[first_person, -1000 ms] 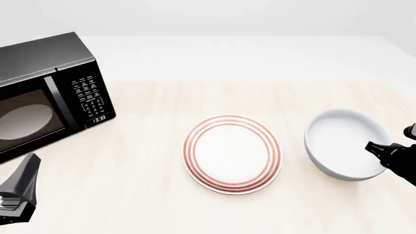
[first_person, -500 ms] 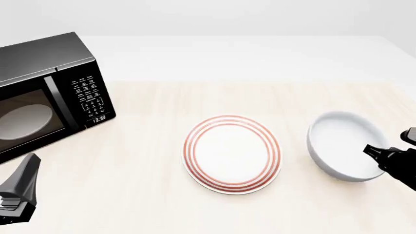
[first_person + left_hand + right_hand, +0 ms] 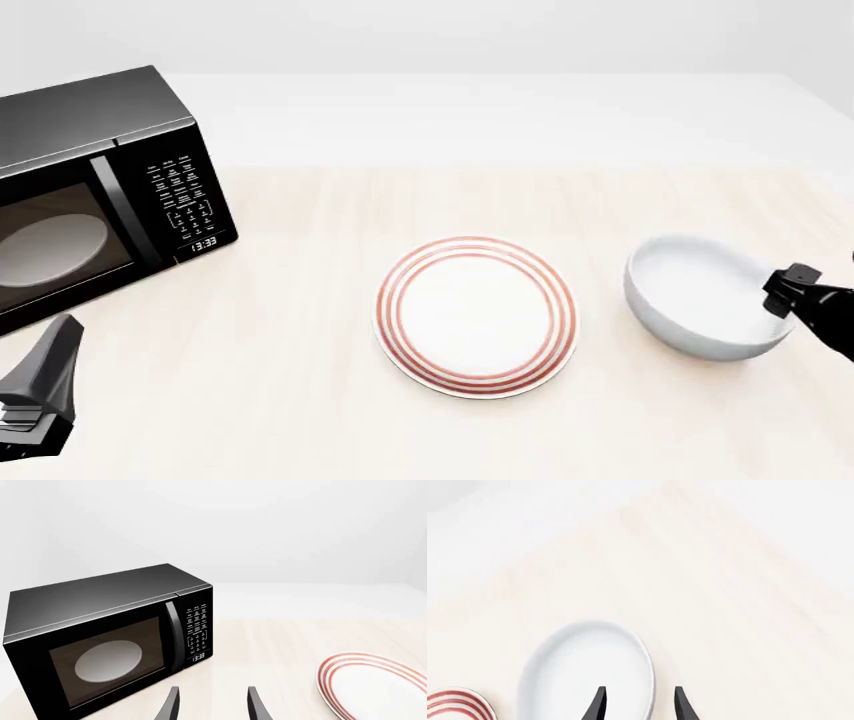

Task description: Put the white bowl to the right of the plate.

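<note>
The left gripper [image 3: 40, 395] hangs low, nearer than the plate [image 3: 478, 316] and well off to its left, fingers apart with nothing between them. The right gripper [image 3: 637, 705] straddles the white bowl's [image 3: 703, 297] rim, one finger inside and one outside, parted, grip uncertain. That bowl sits on the table [image 3: 307, 400] just right of the plate, apart from it. Beyond and left of the plate stands a black microwave [image 3: 100, 185].

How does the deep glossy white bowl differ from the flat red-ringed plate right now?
The deep glossy white bowl has tall walls and no pattern; the flat red-ringed white plate is shallow, with three thin red rings. The bowl has the right hand straddling its rim; the plate lies untouched, apart from both hands. Both are round, white and similarly wide, resting on the pale wooden table.
</note>
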Controlling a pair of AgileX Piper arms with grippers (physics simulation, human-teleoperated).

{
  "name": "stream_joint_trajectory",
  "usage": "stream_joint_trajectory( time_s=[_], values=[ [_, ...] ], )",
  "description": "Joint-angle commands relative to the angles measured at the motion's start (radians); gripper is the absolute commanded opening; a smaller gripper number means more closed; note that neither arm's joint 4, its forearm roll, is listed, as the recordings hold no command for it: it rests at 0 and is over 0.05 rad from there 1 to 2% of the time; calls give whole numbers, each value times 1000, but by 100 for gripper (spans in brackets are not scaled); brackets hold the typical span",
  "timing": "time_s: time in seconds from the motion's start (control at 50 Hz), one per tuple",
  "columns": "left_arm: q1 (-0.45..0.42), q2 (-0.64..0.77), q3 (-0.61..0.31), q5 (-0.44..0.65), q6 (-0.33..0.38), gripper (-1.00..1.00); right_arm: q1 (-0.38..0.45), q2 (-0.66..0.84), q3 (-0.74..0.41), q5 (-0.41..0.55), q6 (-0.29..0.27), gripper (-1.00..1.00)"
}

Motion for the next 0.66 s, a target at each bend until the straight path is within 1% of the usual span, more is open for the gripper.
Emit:
stream_joint_trajectory(
  time_s=[0.02, 0.06, 0.1, 0.12, 0.14, 0.16, 0.18, 0.22, 0.24, 0.3, 0.32, 0.34, 0.36, 0.38, 0.4, 0.42, 0.44, 0.46, 0.5, 0.52, 0.56, 0.58, 0.6, 0.62, 0.64, 0.66],
  values=[
    [0, 0, 0, 0, 0, 100, 29, -248, -11, 182, -2, 100],
    [0, 0, 0, 0, 0, 100, 56, -345, -19, 253, -4, 100],
    [0, 0, 0, 0, 0, 100, 68, -407, -30, 299, -10, 100],
    [0, 0, 0, 0, 0, 100, 98, -491, -44, 362, -25, 100],
    [0, 0, 0, 0, 0, 100, 117, -535, -45, 384, -12, 100],
    [0, 0, 0, 0, 0, 100, 133, -606, -58, 418, -27, 100],
    [0, 0, 0, 0, 0, 100, 143, -644, -68, 438, -47, 100],
    [0, 0, 0, 0, 0, 100, 182, -761, -67, 465, -4, 100],
    [0, 0, 0, 0, 0, 100, 208, -796, -70, 476, -6, 100],
    [0, 0, 0, 0, 0, 100, 230, -894, -66, 491, -27, 100],
    [0, 0, 0, 0, 0, 100, 270, -959, -59, 504, -57, 100],
    [0, 0, 0, 0, 0, 100, 270, -960, -59, 505, -57, 100],
    [0, 0, 0, 0, 0, 100, 272, -1013, -46, 513, -89, 100],
    [0, 0, 0, 0, 0, 100, 303, -1133, -25, 539, -78, 100],
    [0, 0, 0, 0, 0, 100, 303, -1150, -8, 548, -85, 100],
    [0, 0, 0, 0, 0, 100, 282, -1162, 34, 541, -79, 100],
    [0, 0, 0, 0, 0, 100, 297, -1245, 55, 565, -67, 100],
    [0, 0, 0, 0, 0, 100, 294, -1270, 75, 576, -73, 100],
    [0, 0, 0, 0, 0, 100, 277, -1276, 103, 544, -88, 100],
    [0, 0, 0, 0, 0, 100, 237, -1276, 115, 528, -121, 100],
    [0, 0, 0, 0, 0, 100, 207, -1276, 98, 521, -114, 100],
    [0, 0, 0, 0, 0, 100, 164, -1276, 97, 529, -109, 100],
    [0, 0, 0, 0, 0, 100, 116, -1277, 95, 529, -76, 100],
    [0, 0, 0, 0, 0, 100, 116, -1277, 93, 526, -69, 100],
    [0, 0, 0, 0, 0, 100, 64, -1277, 117, 507, -74, 100],
    [0, 0, 0, 0, 0, 100, 58, -1277, 160, 475, -55, 100]
  ],
)
